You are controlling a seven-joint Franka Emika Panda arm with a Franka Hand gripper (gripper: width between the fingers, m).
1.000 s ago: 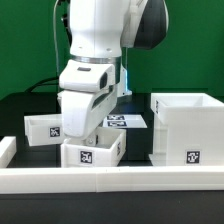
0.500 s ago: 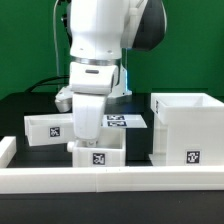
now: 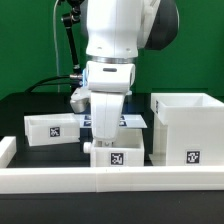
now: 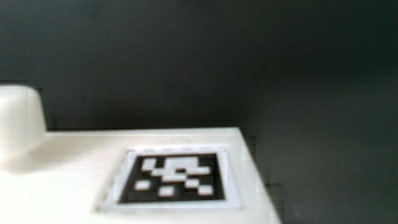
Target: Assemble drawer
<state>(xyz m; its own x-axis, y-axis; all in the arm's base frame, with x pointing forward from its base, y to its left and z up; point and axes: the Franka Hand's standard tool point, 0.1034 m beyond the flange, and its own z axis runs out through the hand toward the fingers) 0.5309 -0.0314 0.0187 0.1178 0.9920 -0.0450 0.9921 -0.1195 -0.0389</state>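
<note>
My gripper (image 3: 108, 142) reaches down into a small white open-top tray (image 3: 117, 156) with a marker tag on its front, and is shut on it. The fingertips are hidden by the tray wall. The tray sits upright just behind the front rail, a small gap to the exterior view's left of the large white boxy housing (image 3: 185, 128). A second small tray (image 3: 52, 128) stands at the exterior view's left. The wrist view shows a white tray face (image 4: 71, 150) with its tag (image 4: 178, 178) and a rounded white piece (image 4: 18, 120); no fingers show there.
A long low white rail (image 3: 60, 178) edges the table's front. The marker board (image 3: 137, 121) lies flat behind the arm. Black cables and a stand (image 3: 70, 50) are at the back, against a green wall.
The arm has moved to the exterior view's right with the small tray. The tray, turned askew a second ago, now faces the front squarely and is closer to the housing.
</note>
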